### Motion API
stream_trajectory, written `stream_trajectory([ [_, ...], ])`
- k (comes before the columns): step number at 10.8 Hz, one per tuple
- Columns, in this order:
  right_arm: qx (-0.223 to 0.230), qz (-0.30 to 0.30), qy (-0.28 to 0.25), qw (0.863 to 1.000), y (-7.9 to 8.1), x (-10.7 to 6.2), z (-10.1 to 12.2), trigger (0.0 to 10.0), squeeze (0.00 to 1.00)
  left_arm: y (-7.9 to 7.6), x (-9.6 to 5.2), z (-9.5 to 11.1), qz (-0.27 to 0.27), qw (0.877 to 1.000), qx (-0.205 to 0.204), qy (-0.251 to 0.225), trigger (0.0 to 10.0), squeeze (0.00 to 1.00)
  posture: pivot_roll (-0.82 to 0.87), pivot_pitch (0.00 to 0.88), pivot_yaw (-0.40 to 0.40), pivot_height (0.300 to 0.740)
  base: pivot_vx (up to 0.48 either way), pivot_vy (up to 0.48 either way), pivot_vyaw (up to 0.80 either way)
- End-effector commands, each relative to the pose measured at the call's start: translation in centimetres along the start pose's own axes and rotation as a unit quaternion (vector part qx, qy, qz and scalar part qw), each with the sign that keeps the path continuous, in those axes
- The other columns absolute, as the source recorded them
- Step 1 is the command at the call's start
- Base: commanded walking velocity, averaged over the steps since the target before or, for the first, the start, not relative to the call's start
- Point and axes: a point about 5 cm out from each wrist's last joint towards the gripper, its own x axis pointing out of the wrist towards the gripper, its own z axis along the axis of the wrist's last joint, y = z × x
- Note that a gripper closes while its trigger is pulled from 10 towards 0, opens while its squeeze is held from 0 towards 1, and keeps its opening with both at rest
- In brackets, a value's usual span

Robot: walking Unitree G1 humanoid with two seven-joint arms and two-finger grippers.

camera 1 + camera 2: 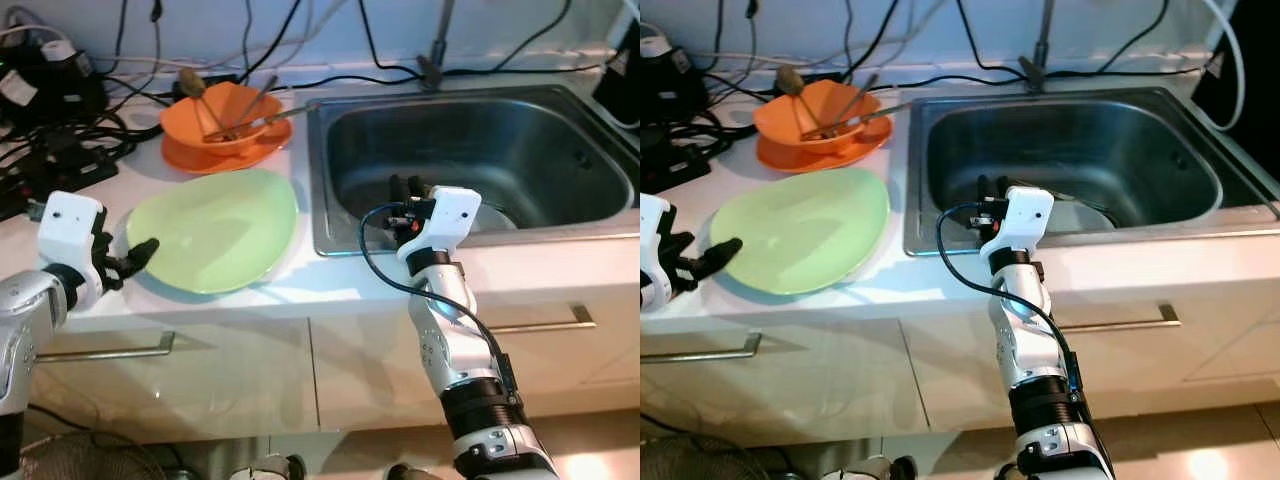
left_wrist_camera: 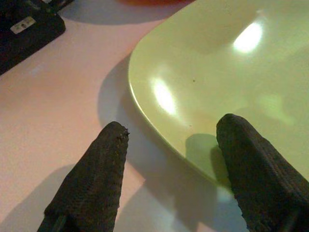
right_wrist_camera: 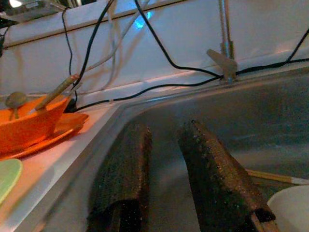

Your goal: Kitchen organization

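Two spread fingers of the left gripper (image 2: 169, 145) straddle the green plate's (image 1: 215, 230) rim on the counter (image 1: 300, 285). The right gripper (image 3: 166, 164), fingers parted and empty, hangs in the sink (image 1: 480, 150); its wrist view reveals a white dish (image 3: 289, 208) and chopstick (image 3: 275, 177).

Bench (image 1: 250, 300) with a sink (image 1: 600, 215) set into its right part and drawers (image 1: 540, 330) in its front below. A plate (image 1: 215, 230) lies on the bench just left of the sink's left rim. Behind the plate, nearer the wall, a bowl (image 1: 235, 110) stands on a second plate (image 1: 190, 158); utensils (image 1: 245, 115) rest in the bowl. Cables (image 1: 60, 130) lie on the bench at far left, behind the plate. A tap (image 1: 435, 55) rises behind the sink. The left pincer (image 2: 169, 145) sits at the plate's left edge, one finger over the plate, one over the bench. The right pincer (image 1: 408, 188) reaches over the sink's front rim into the basin, near a dish (image 3: 292, 208) and a chopstick (image 3: 275, 177) lying inside.
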Motion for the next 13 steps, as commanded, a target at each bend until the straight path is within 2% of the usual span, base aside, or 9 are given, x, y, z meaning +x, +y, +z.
stream_trajectory([
  [1, 0.004, -0.010, 0.022, 1.000, -0.4, -0.4, -0.9, 10.0, 0.00, -0.1, -0.2, -0.8, -0.001, 0.999, -0.035, 0.019, 10.0, 0.00, 0.16, 0.108, 0.090, 0.740, 0.000, 0.000, 0.00],
  [2, 0.005, -0.010, 0.023, 1.000, -0.3, -0.4, -0.9, 10.0, 0.00, -0.1, -0.2, -0.9, -0.003, 0.999, -0.047, 0.021, 10.0, 0.00, 0.16, 0.108, 0.090, 0.740, 0.000, 0.000, 0.00],
  [3, 0.007, -0.010, 0.023, 1.000, -0.3, -0.4, -1.0, 10.0, 0.00, -0.5, 0.0, -2.4, -0.028, 0.989, -0.143, 0.038, 10.0, 0.00, 0.16, 0.111, 0.091, 0.740, 0.000, 0.000, 0.00],
  [4, 0.008, -0.010, 0.023, 1.000, -0.4, -0.4, -0.9, 10.0, 0.00, -0.6, 0.0, -2.7, -0.027, 0.984, -0.173, 0.039, 10.0, 0.00, 0.15, 0.111, 0.091, 0.740, 0.000, 0.000, 0.00],
  [7, 0.017, -0.013, 0.026, 0.999, -0.4, -0.4, -1.1, 10.0, 0.00, 0.0, -0.2, -4.0, -0.048, 0.952, -0.299, 0.036, 10.0, 0.00, 0.16, 0.105, 0.092, 0.740, 0.000, 0.000, 0.00],
  [9, 0.019, -0.012, 0.026, 0.999, -0.3, -0.4, -1.1, 10.0, 0.00, -0.1, 0.0, -3.9, -0.048, 0.944, -0.326, 0.028, 10.0, 0.00, 0.15, 0.102, 0.093, 0.740, 0.000, 0.000, 0.00],
  [11, 0.022, -0.014, 0.027, 0.999, -0.4, -0.4, -1.1, 10.0, 0.00, -0.8, 0.4, -3.9, -0.058, 0.944, -0.323, 0.034, 10.0, 0.00, 0.15, 0.093, 0.095, 0.740, 0.000, 0.000, 0.00],
  [12, 0.023, -0.014, 0.027, 0.999, -0.4, -0.5, -1.2, 10.0, 0.00, -0.9, 0.4, -3.8, -0.055, 0.947, -0.315, 0.037, 10.0, 0.00, 0.15, 0.092, 0.096, 0.740, 0.000, 0.000, 0.00],
  [13, 0.025, -0.013, 0.027, 0.999, -0.3, -0.5, -1.2, 10.0, 0.00, -0.6, 0.5, -3.3, -0.026, 0.965, -0.258, 0.034, 10.0, 0.00, 0.14, 0.086, 0.094, 0.740, 0.000, 0.000, 0.00],
])
